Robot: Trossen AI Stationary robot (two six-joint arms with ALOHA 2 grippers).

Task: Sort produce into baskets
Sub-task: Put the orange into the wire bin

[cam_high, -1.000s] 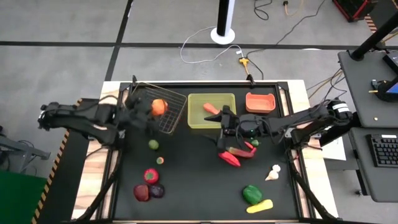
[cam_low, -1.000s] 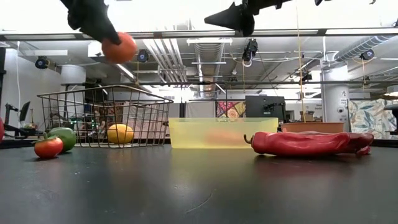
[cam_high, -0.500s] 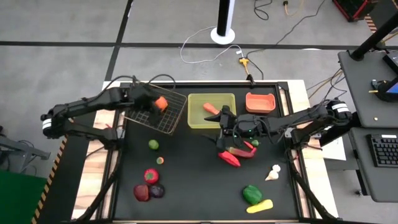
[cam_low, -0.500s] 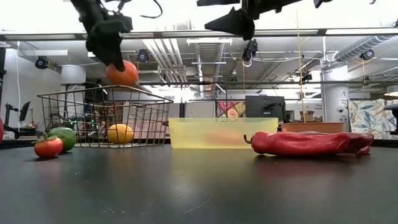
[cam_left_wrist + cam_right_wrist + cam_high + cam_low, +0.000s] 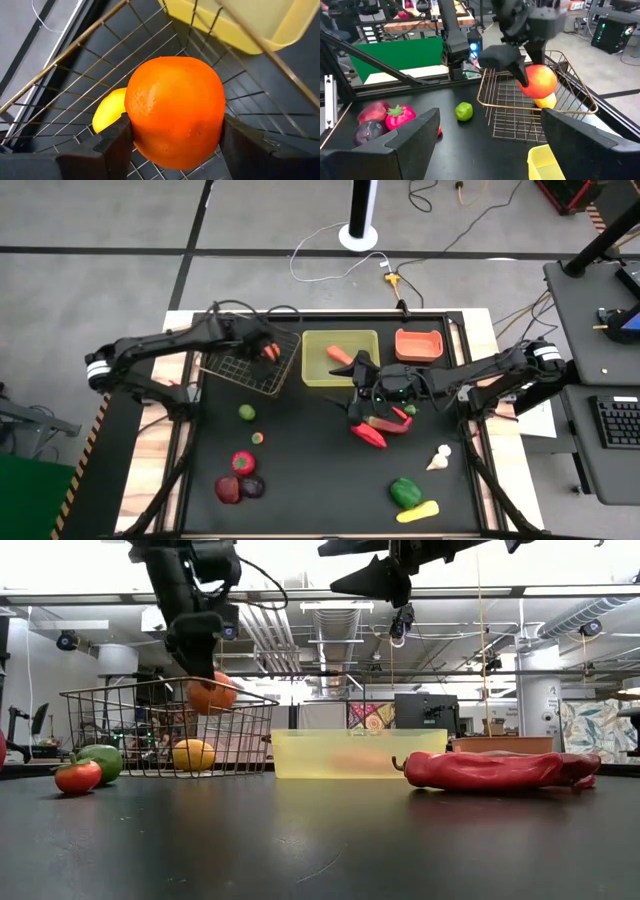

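The left gripper (image 5: 205,655) clamps a round, dimpled orange (image 5: 175,110) between its dark fingers, right inside the rim of the wire-mesh basket (image 5: 243,366), above a smooth yellow lemon (image 5: 193,754) on the grid floor. The right gripper (image 5: 357,395) hangs with its jaws spread and empty over a glossy, wrinkled red chili (image 5: 495,769), beside the translucent yellow plastic tray (image 5: 312,370).

Three baskets (image 5: 252,356); two arms (image 5: 160,345); two red chilies (image 5: 372,434); two garlics (image 5: 439,457); one lime (image 5: 246,412)
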